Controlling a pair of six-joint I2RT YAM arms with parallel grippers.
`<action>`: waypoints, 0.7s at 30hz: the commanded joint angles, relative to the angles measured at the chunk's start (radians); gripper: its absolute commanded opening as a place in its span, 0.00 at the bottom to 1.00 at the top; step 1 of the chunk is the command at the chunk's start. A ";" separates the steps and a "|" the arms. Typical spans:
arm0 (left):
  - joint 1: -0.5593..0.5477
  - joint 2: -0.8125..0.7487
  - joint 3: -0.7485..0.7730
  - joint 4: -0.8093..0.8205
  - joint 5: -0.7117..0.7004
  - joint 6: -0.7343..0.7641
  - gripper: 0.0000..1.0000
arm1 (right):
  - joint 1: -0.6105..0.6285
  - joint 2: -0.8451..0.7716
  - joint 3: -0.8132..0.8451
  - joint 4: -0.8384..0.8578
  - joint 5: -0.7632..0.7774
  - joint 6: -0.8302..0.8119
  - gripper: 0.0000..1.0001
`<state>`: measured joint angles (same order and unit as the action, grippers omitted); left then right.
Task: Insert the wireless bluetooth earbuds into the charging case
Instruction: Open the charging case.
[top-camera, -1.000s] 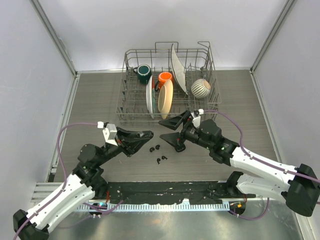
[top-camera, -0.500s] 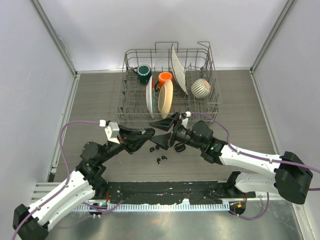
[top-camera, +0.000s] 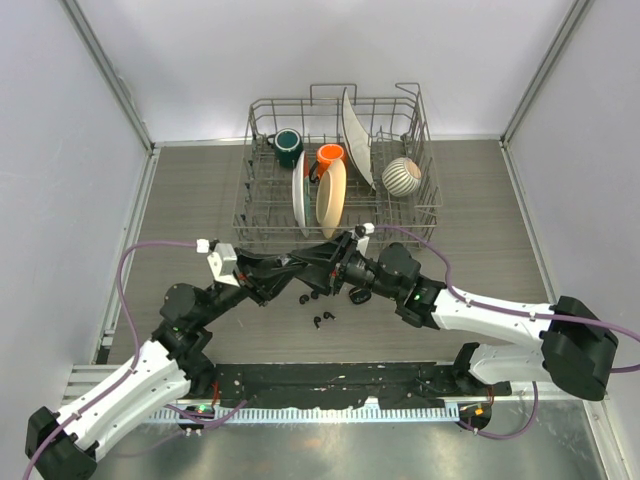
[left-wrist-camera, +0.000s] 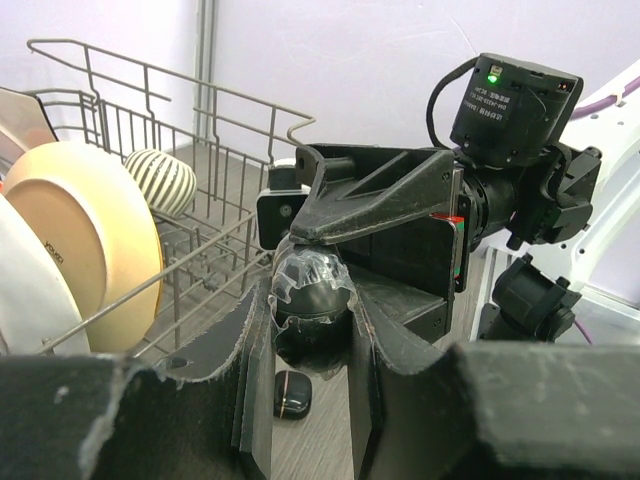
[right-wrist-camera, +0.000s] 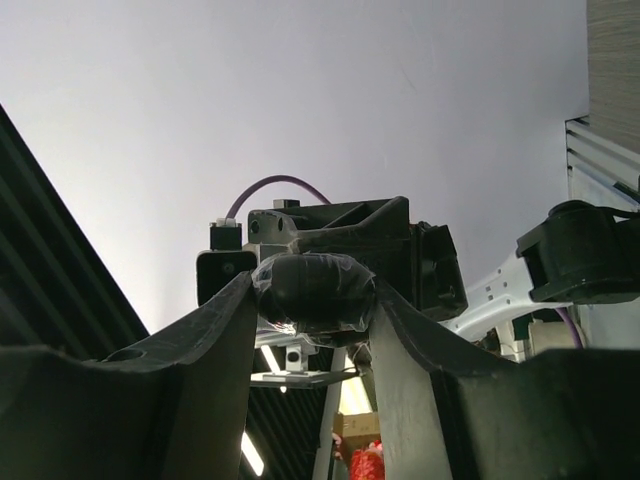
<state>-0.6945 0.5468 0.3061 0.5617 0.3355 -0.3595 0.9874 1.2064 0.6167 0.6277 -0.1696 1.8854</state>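
1. Top view: a grey wood-grain worktop (top-camera: 200, 200) between pale walls carries a wire dish rack (top-camera: 250, 200) of crockery at the back. Your left claw (top-camera: 297, 268) and right claw (top-camera: 328, 262) meet tip to tip just in front of the rack. The earbuds (top-camera: 321, 320) lie loose on the worktop just nearer you, none gripped.
2. Left wrist: the left claw is clenched on a glossy black oval, which I take for the charging case (left-wrist-camera: 310, 295). The right claw's fingers sit above and below it. A second black oval piece (left-wrist-camera: 292, 393) lies on the worktop underneath.
3. Right wrist: the right claw is clenched on that same case, fingers touching either side.
4. This looks like a handover or prising the lid. Next, keep one claw firm, get the case open, then free the other for an earbud.
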 joint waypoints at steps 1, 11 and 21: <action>-0.003 -0.008 0.036 -0.009 -0.029 -0.032 0.21 | 0.014 -0.036 0.051 -0.005 0.010 -0.089 0.01; -0.003 -0.013 0.016 0.024 -0.029 -0.062 0.00 | 0.014 -0.068 0.029 -0.022 0.025 -0.169 0.42; -0.003 -0.074 -0.025 0.047 -0.058 -0.090 0.00 | 0.010 -0.275 0.162 -0.514 0.225 -0.719 0.85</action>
<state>-0.6983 0.5034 0.2955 0.5495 0.2966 -0.4358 0.9951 1.0256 0.6392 0.3668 -0.0788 1.5261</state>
